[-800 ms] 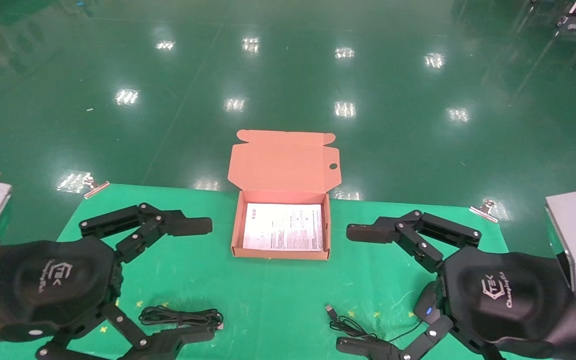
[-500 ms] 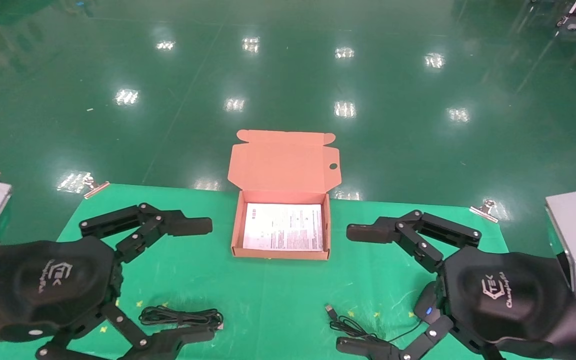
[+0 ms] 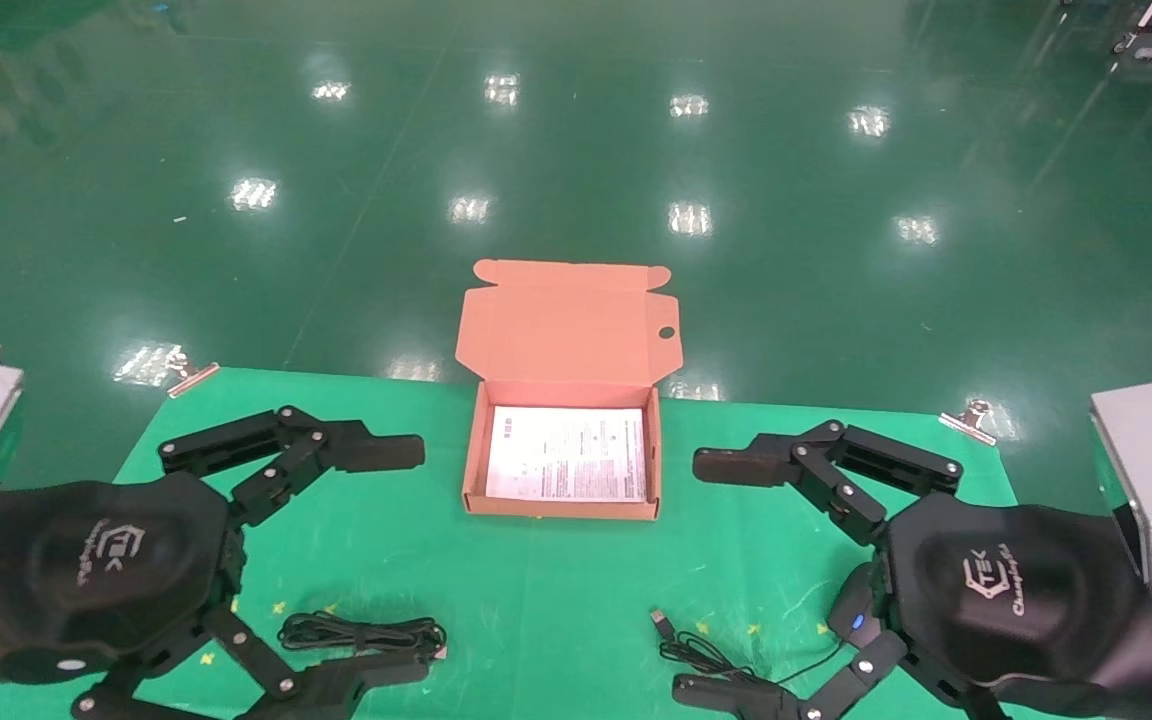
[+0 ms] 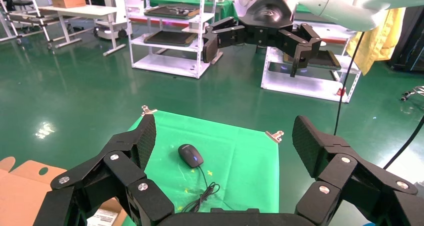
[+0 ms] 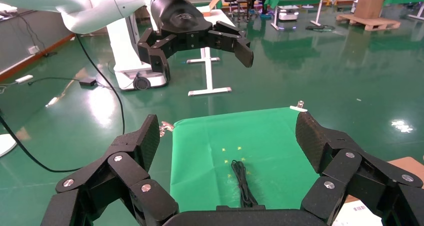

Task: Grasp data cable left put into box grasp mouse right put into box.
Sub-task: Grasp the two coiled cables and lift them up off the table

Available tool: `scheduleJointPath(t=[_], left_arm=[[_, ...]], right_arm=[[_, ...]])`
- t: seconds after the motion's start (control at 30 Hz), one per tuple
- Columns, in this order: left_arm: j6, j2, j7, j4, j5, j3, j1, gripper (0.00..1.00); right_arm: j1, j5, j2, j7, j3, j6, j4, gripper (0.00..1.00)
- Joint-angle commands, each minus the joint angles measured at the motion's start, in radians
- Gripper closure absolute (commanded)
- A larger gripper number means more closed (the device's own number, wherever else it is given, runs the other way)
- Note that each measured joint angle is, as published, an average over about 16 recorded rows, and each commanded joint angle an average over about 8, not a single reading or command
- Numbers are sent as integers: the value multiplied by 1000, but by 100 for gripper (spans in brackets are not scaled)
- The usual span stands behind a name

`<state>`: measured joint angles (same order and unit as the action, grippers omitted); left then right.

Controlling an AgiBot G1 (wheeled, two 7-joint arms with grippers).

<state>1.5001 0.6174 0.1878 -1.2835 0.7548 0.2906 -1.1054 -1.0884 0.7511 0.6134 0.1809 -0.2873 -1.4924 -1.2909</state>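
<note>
**A:** How will the black data cable, coiled into a long tied bundle [image 3: 363, 634], handle?

**B:** Light and soft, I'd judge, but the tie keeps it in one piece. It lies flat near the counter's near edge, toward the left corner, with its small silver plug end pointing toward the middle. The left gripper [image 3: 356, 560] hangs above it, jaws spread wide and holding nothing. I'd close across the middle of the bundle, where the strands sit thickest; taken by one end, it would likely droop.

**A:** And the small black oval mouse with the tiny blue light [image 3: 854, 608]?

**B:** Hard, smooth shell, so probably a bit slippery. It sits near the near edge toward the right corner, partly hidden under the right gripper [image 3: 726, 575], whose jaws are also spread wide and empty. I'd pinch it across its narrow sides. Its thin loose cord [image 3: 706, 655] trails toward the middle and ends in a USB plug; that cord may drag or snag on the box wall.

**A:** Where do they go?

**B:** Into the shallow orange-brown cardboard box [image 3: 473, 470] at the middle of the far edge, lid standing open, a white printed sheet [image 3: 566, 466] lying flat inside.

**A:** The surface?

**B:** A green cloth-covered counter [image 3: 536, 590], clipped at the far corners, with small yellow marks near both things. Beyond it, a glossy green floor; the wrist views show metal shelving racks [image 4: 170, 30] farther off.
</note>
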Motion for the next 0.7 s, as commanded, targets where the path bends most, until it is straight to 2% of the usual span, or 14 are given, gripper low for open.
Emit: scheduleJointPath(t=[0.03, 0.17, 0.33, 0.53, 0.7], left_arm=[[-1, 0, -3, -3, -5, -4, 2, 0], [23, 10, 8, 2, 60, 28, -71, 0], [63, 32, 47, 20, 186, 106, -187, 0], [86, 64, 80, 13, 342, 249, -321, 0], [87, 100, 64, 11, 474, 387, -425, 0]], right_arm=[[4, -6, -1, 1, 2, 1, 2, 0], [-34, 49, 4, -20, -13, -4, -19, 0], [-128, 176, 18, -60, -62, -37, -42, 0], [-253, 354, 35, -157, -173, -79, -55, 0], [-351, 493, 48, -256, -304, -83, -61, 0]])
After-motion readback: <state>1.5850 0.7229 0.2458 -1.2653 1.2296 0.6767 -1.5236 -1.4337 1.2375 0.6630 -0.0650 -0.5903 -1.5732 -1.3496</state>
